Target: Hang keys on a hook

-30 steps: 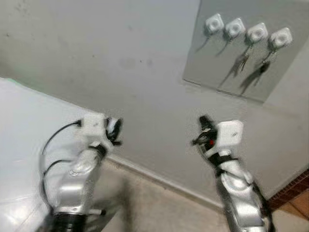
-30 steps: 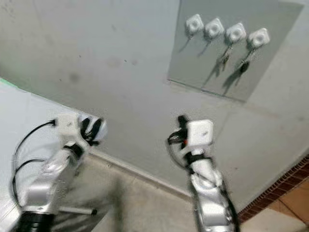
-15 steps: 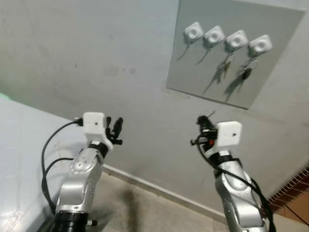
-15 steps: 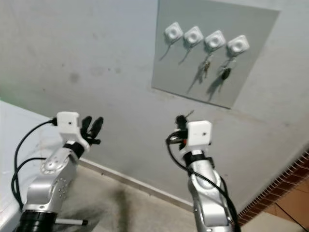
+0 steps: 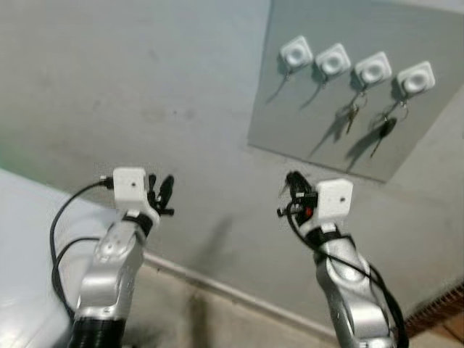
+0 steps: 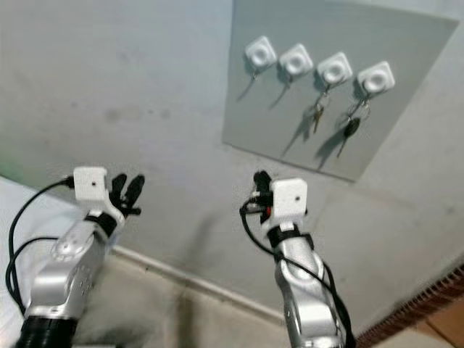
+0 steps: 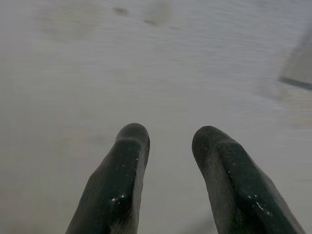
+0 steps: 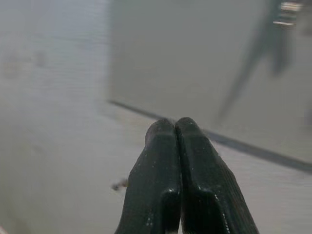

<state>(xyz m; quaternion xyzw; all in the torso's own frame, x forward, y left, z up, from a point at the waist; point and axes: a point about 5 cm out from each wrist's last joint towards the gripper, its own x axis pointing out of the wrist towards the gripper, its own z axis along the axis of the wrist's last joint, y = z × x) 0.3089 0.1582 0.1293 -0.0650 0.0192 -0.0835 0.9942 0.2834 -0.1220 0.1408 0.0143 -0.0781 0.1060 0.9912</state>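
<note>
Black fingers [image 8: 175, 161] of right gripper [image 5: 293, 190] pressed together, no gap; a small metal bit pokes out beside them, can't tell if it's a key. Left gripper [image 5: 161, 194] fingers [image 7: 122, 180] parted with a narrow gap, nothing between. Both raised toward grey wall [image 5: 145, 87]. Above right gripper, well apart: grey panel [image 5: 290, 123] with four white hooks [image 5: 333, 59]; two rightmost carry hanging keys [image 5: 352, 115].

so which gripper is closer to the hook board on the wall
Right. The right gripper is raised just below the hook board's lower edge, fingers shut. The left gripper is farther off to the board's left, open.
</note>
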